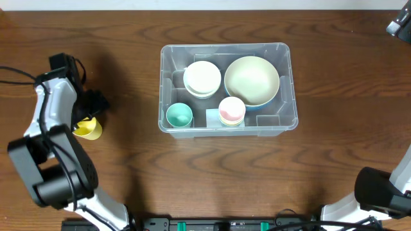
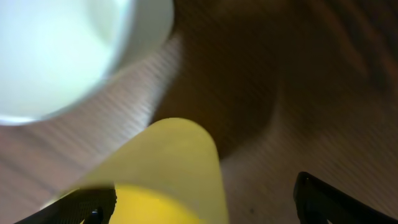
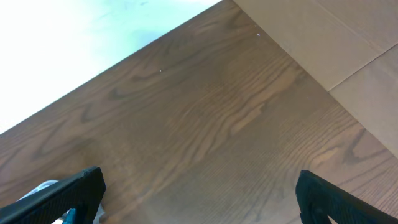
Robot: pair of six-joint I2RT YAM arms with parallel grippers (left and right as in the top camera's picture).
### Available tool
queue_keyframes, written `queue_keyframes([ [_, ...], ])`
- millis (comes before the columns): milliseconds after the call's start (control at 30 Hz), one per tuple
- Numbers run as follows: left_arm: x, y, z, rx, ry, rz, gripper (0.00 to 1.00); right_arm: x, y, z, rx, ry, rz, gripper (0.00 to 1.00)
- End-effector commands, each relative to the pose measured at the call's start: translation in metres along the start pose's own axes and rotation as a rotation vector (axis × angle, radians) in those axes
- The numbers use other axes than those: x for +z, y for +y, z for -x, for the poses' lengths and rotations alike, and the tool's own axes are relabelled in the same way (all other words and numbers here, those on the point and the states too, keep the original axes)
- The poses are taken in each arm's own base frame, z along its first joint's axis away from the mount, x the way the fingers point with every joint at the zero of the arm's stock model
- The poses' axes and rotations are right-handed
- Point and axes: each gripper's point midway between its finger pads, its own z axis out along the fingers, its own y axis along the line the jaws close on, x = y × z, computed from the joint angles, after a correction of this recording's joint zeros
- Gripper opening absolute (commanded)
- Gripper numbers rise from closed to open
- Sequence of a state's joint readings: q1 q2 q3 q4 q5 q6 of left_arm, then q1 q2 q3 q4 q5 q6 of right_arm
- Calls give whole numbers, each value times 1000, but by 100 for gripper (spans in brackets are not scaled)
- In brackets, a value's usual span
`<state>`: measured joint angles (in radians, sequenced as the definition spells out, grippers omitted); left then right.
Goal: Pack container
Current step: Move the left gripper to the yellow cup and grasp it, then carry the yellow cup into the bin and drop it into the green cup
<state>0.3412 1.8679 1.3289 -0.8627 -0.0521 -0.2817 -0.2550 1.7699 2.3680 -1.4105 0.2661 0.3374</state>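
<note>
while the container (image 1: 225,47) sits mid-tabletop (image 1: 347,58) in the overhead, bowls (image 1: 252,80) inside, the left wrist shows the left pincer (image 2: 205,202) spread wide, a yellow cup (image 2: 168,168) off-centre near one finger; closing could knock it away. right wrist: right pincer (image 3: 199,196) apart, holding nothing.
</note>
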Motion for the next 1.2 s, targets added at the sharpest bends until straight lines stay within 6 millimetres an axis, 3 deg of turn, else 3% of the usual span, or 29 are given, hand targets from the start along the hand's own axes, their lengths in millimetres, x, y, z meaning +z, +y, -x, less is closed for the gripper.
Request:
queue_keyframes([
  [0,4,-4,-1,-7,14,-23,91,0,-4,1,22,-5,-14,99],
  [100,4,-5,0,-7,8,-26,91,0,-4,1,22,-5,-14,99],
  [133,4,-5,0,-7,8,-26,78,0,-4,1,22,-5,-14,99],
  [200,3,-7,0,-7,13,-40,19,0,-4,1,22,-5,-14,99],
  [233,3,-9,-1,-7,17,-51,6,0,-4,1,22,-5,-14,99],
  [467,-1,-24,-15,-2,80,-142,6,0,-4,1,22,-5,-14,99],
  [600,-23,-52,-21,71,89,-318,6,0,-4,1,22,-5,-14,99],
  [700,-59,-67,-20,118,27,-382,6,0,-4,1,22,-5,-14,99],
  [900,-172,-111,-41,362,-226,-539,6,0,-4,1,22,-5,-14,99],
  [1033,-247,-146,-91,631,-423,-658,6,0,-4,1,22,-5,-14,99],
  [1100,-271,-159,-123,767,-484,-701,6,0,-4,1,22,-5,-14,99],
  [1167,-282,-166,-148,859,-507,-711,6,0,-4,1,22,-5,-14,99],
])
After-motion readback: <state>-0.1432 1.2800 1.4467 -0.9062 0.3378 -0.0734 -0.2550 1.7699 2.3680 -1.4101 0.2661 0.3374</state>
